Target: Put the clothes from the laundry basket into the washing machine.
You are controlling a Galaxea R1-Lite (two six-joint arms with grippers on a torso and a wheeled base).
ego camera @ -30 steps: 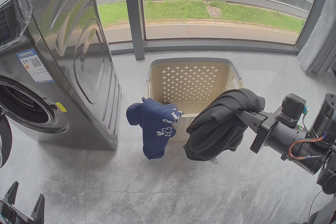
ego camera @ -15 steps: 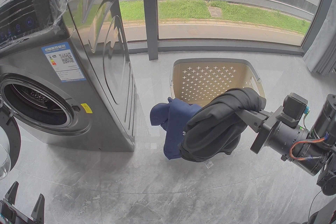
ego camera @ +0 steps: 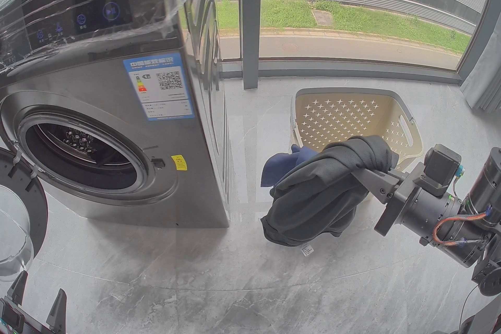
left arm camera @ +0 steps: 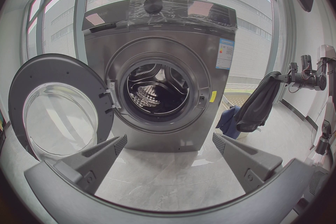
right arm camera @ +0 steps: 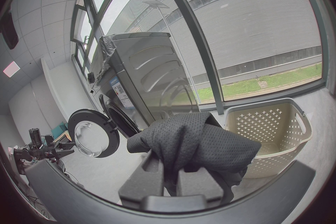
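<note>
The clothes in play are two: a dark grey garment held off the floor by the right claw, and a blue garment draped over the near rim of the laundry basket, partly hidden behind the grey one. The right claw is clenched on a bunched fold of the grey cloth, and the rest hangs below it in a loose bundle just in front of the basket. The washing machine stands well to the robot's left, its door swung wide and the drum opening unobstructed. The left claw sits low, facing that opening, released and holding nothing. The step in hand looks like the carry: the grey garment is out of the basket but not yet in the machine. The next move calls for bringing the right arm across to the drum opening and reaching far enough in that the hanging cloth passes the door ring before the claw lets go; the drooping hem could snag on the lip or trail outside. The blue garment remains to be fetched afterwards.
</note>
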